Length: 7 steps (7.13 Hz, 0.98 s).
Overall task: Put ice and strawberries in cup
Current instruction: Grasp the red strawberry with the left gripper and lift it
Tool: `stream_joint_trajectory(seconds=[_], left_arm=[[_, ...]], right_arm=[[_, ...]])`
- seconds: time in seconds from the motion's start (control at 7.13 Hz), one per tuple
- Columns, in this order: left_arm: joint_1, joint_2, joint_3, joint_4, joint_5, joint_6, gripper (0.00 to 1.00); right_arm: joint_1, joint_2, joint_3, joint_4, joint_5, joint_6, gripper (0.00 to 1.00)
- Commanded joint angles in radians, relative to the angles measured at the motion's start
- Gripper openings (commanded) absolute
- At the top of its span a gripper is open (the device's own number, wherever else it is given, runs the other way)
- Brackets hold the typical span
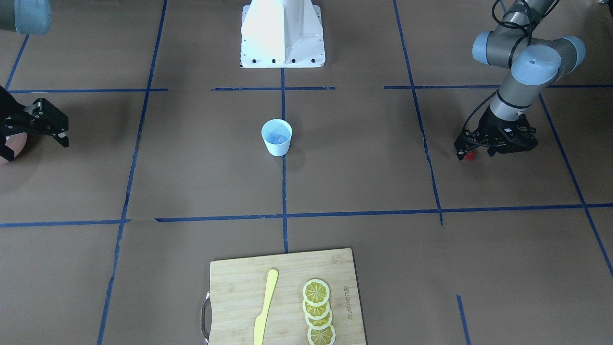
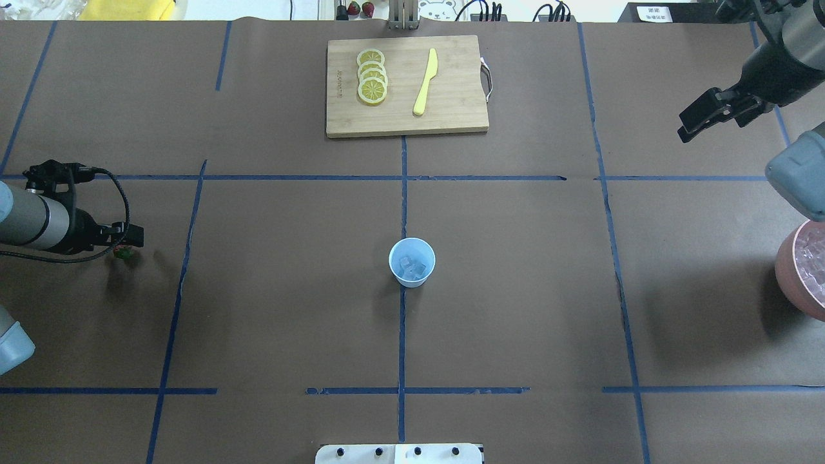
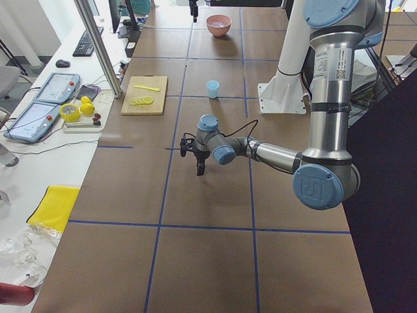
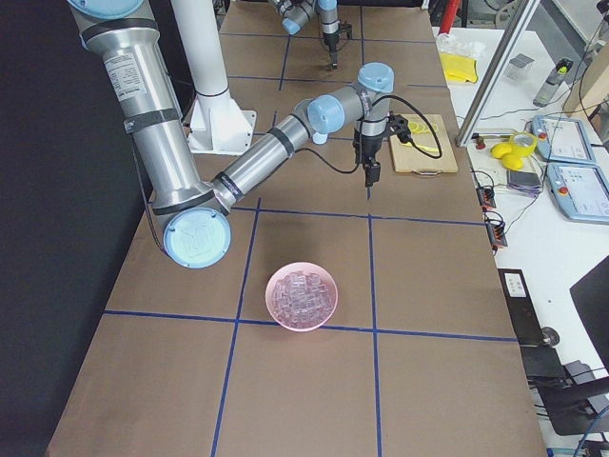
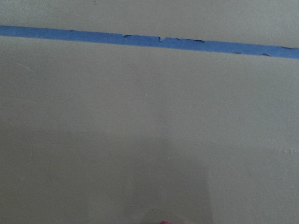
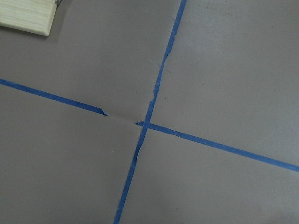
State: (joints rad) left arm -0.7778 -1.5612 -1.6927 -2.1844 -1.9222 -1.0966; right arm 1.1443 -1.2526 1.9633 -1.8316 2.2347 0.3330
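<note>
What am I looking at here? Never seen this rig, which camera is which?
Two robot arms at a taped brown table. One camera faces the robot, one looks over its shoulders, two sit at the table's ends, one rides each wrist. On the table: a pale-blue cup with ice inside, a pinkish bowl of more ice, a wooden board with lemon slices and a yellow knife. The left claw has a tiny red strawberry at its tips; whether it grips it is unclear. The right claw is open, empty.
</note>
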Motion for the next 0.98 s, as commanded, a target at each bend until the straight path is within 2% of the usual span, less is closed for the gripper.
stream_joint_trajectory(seconds=[0.0, 0.14, 0.56, 0.7, 0.84], left_arm=[[0.005, 0.001, -0.005, 0.0, 0.0, -0.002, 0.88], [0.005, 0.001, -0.007, 0.0, 0.0, -0.002, 0.73], [0.006, 0.006, -0.012, 0.002, 0.0, -0.002, 0.19], [0.006, 0.012, -0.031, 0.006, -0.001, 0.0, 0.08], [0.005, 0.019, -0.086, 0.067, -0.006, 0.004, 0.0]], right_arm=[[0.005, -0.004, 0.002, 0.0, 0.002, 0.0, 1.0], [0.005, -0.01, 0.003, 0.0, 0.002, 0.0, 1.0], [0.005, -0.014, 0.006, 0.0, 0.002, 0.0, 1.0], [0.005, -0.014, 0.012, 0.0, 0.0, 0.0, 1.0], [0.012, -0.014, 0.019, -0.002, 0.002, 0.0, 1.0]])
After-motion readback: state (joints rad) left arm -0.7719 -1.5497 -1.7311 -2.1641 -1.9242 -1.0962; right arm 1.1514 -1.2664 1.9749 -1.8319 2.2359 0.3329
